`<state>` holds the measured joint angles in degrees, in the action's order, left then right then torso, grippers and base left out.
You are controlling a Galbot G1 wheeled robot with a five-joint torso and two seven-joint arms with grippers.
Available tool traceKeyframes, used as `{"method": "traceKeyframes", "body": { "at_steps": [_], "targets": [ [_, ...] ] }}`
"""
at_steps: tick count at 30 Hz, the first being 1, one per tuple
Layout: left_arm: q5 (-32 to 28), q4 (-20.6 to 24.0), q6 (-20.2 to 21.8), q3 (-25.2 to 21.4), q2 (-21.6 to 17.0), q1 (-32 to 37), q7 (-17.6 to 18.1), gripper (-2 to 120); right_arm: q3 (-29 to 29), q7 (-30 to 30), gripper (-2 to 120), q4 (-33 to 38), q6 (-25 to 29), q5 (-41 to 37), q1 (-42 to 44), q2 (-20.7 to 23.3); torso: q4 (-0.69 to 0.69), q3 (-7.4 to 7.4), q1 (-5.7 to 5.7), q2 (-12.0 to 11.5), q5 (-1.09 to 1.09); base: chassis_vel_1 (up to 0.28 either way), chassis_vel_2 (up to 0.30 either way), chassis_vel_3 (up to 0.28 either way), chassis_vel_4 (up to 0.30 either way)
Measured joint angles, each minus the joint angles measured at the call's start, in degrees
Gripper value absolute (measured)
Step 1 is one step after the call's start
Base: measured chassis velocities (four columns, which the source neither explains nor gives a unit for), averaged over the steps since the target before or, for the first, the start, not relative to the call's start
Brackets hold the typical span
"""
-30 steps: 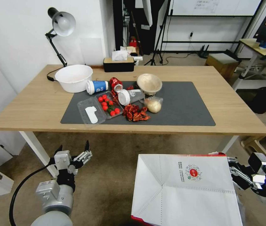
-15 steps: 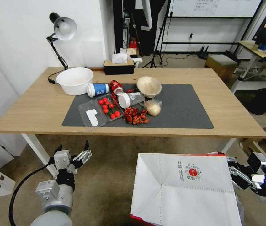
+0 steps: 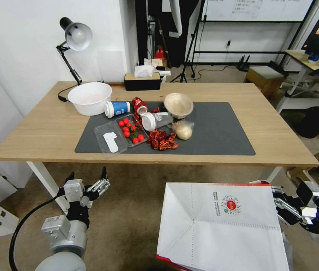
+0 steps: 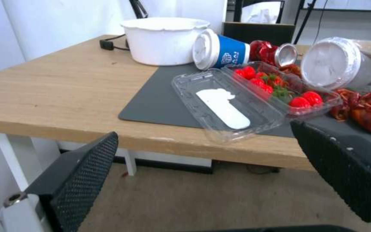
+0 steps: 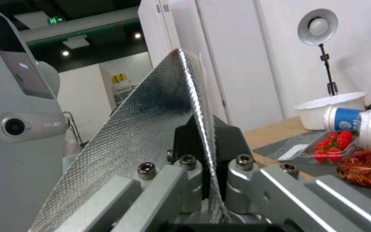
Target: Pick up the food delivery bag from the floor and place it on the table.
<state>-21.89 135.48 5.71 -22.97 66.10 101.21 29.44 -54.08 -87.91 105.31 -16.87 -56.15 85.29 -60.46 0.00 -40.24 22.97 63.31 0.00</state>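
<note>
The right gripper (image 5: pixel 204 180) is clamped on the foil-lined rim of the boxy white paper delivery bag (image 3: pixel 219 229), hanging short of the light-wood table (image 3: pixel 46 128) and likely light, crushable; left gripper (image 3: pixel 88 180) waits, fingers apart.

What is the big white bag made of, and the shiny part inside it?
The food delivery bag looks like matte white paper: sharp fold creases cross its flat panel. Its lining, pinched in the right gripper, seems silver foil, glinting with a fine embossed grid.
</note>
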Motion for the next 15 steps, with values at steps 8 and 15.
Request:
{"method": "traceKeyframes", "body": {
  "at_steps": [8,15],
  "targets": [
    [0.31,-0.08,-0.09,0.09,0.54,0.28,0.10,100,-0.01,1.81,0,0.83,0.09,-1.85,0.03,0.64,0.00,0.13,-0.10,-0.21,0.00,0.000,0.000,0.000,0.000],
    [0.91,-0.16,-0.12,0.18,0.90,0.35,0.21,100,-1.17,10.31,0,4.29,2.49,-7.03,1.58,2.60,0.00,0.21,-0.17,-0.35,0.00,0.000,0.000,0.000,0.000]
  ]
}}
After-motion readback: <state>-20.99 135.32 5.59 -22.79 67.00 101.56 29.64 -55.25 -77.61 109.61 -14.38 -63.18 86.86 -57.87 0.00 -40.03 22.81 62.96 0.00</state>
